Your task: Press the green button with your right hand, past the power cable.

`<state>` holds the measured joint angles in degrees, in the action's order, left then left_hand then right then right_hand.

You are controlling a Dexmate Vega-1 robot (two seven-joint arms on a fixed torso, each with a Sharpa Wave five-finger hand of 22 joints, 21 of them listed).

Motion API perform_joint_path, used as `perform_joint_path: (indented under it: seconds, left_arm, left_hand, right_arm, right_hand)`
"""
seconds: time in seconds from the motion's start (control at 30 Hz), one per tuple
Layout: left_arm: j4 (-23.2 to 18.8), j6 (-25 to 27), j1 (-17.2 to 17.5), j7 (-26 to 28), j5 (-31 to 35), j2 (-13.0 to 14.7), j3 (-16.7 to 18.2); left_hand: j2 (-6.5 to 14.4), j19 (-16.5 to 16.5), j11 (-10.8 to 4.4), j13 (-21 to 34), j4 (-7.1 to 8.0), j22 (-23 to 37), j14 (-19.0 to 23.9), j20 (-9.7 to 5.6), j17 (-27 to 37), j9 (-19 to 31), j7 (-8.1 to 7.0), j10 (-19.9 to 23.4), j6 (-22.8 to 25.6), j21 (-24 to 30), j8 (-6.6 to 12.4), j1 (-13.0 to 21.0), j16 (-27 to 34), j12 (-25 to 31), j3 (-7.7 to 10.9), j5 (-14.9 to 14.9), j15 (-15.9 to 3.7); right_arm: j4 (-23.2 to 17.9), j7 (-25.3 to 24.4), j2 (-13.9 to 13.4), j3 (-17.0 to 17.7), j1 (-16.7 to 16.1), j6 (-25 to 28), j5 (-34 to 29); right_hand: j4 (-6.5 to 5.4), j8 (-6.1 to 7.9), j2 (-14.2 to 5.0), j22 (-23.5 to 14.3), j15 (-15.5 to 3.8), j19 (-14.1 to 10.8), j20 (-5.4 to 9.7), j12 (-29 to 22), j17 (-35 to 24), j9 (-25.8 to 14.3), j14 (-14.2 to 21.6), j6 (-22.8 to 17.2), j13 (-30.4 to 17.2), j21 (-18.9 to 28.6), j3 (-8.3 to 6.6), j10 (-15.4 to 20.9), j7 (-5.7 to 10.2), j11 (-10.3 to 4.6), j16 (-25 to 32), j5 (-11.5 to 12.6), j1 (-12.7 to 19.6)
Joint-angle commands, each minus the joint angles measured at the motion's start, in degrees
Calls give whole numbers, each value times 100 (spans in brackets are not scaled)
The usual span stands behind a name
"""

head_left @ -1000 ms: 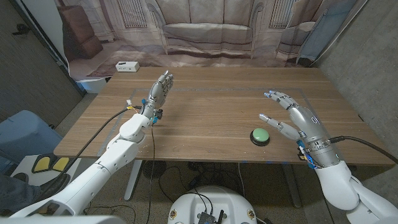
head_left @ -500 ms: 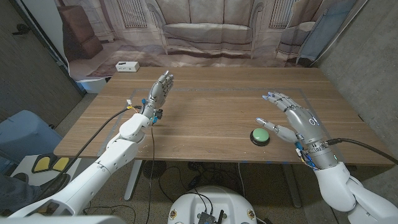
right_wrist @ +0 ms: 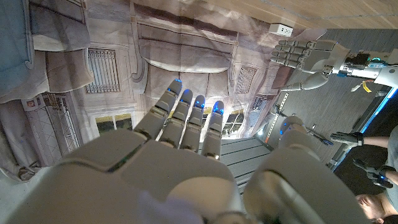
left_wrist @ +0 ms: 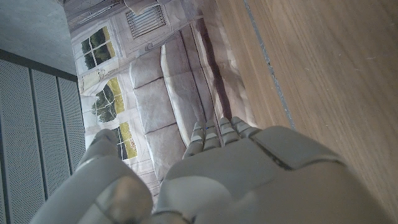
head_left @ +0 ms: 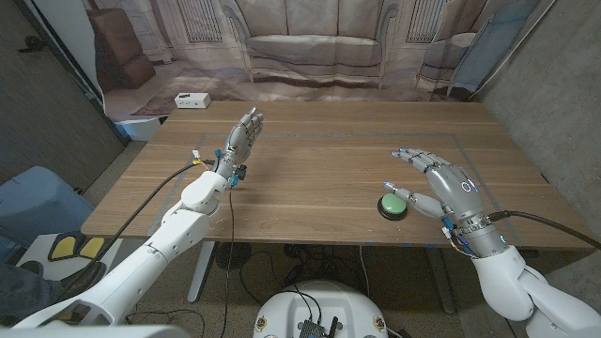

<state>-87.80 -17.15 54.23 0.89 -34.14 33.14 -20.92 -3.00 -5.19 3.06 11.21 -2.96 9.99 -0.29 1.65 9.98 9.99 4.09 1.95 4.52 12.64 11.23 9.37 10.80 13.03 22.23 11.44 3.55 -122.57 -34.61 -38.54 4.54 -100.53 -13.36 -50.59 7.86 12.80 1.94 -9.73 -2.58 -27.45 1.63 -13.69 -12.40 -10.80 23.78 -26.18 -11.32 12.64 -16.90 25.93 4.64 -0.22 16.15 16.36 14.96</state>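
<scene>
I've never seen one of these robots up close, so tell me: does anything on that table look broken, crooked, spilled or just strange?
Nothing stands out. The green button sits upright on the wooden table, near its front edge, and looks intact. The right hand hovers beside it with fingers spread, and the left hand is held up with nothing in it. No spill or damage shows.

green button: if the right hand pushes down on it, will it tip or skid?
Tipping looks unlikely: the green button is a low dome on a wider dark base, flat on the table. It may skid if pushed sideways, since the wood looks smooth and nothing visibly fixes it. The right hand hovers over it, so a straight-down press seems safest.
</scene>
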Motion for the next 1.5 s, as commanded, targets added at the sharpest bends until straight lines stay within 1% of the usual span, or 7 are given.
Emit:
perform_joint_path:
  seconds: [0.03,0.27,0.47,0.63,1.03,1.23,1.5]
  left_arm:
    - [-100,50,18,66,25,43,22]
    - [-140,42,53,84,19,63,46]
    - [-154,27,87,99,3,56,59]
    - [-182,38,100,98,2,76,66]
    - [-245,21,139,100,-2,111,100]
    - [-269,20,142,82,2,122,95]
    - [-274,55,138,90,-3,124,91]
  left_hand:
    - [49,-20,-1,7,-39,23,16,53,15,34,8,38,41,-26,21,42,9,-10,30,-14,-6]
    - [73,-19,8,7,-45,24,17,56,15,35,9,36,50,-34,18,56,6,-15,39,-16,-3]
    - [99,-18,-1,7,-52,24,3,63,14,35,10,19,52,-43,11,72,-2,-26,48,-19,4]
    - [113,-20,2,8,-57,25,2,67,14,35,8,20,51,-49,6,81,-4,-28,52,-21,7]
    - [132,-23,6,8,-66,25,3,77,14,36,9,16,57,-59,1,94,-6,-34,56,-26,7]
    - [145,-21,2,8,-72,26,6,78,14,36,13,25,61,-64,-2,103,-6,-33,59,-30,3]
    - [157,-20,4,8,-79,26,10,80,14,36,13,28,67,-69,-4,112,-6,-35,61,-34,6]
  right_arm:
    - [48,77,-426,-214,52,367,42]
    - [48,142,-623,-325,80,555,42]
    - [40,244,-791,-412,72,733,37]
    - [28,345,-966,-389,-12,786,111]
    - [3,535,-1140,-404,-97,991,228]
    - [32,606,-1207,-459,-87,1040,309]
    - [17,792,-1306,-493,-105,1174,405]
  right_hand:
    - [10,77,-28,-22,-58,-104,-7,-86,0,-19,69,-209,-25,28,-36,228,-68,46,29,52,54]
    - [22,81,-57,-21,-46,-111,11,-82,17,-17,-41,-287,-23,5,-65,298,-84,56,-46,53,98]
    - [41,-15,-97,-20,-43,-28,16,56,43,-14,-238,-157,-17,-65,-113,78,6,68,-177,47,173]
    - [40,-51,-109,-19,-31,7,11,92,48,-14,-309,-96,-15,-88,-124,23,11,51,-221,43,185]
    - [37,-151,-166,-18,-85,-85,31,137,55,-13,-152,126,-8,-74,-169,-1,43,-48,-196,33,228]
    - [34,-127,-181,-17,-77,-180,42,142,58,-14,-63,73,-6,-50,-184,23,30,-31,-179,22,239]
    - [33,-109,-190,-17,-71,-184,43,139,59,-14,-47,20,-4,-59,-192,55,14,-17,-186,15,245]
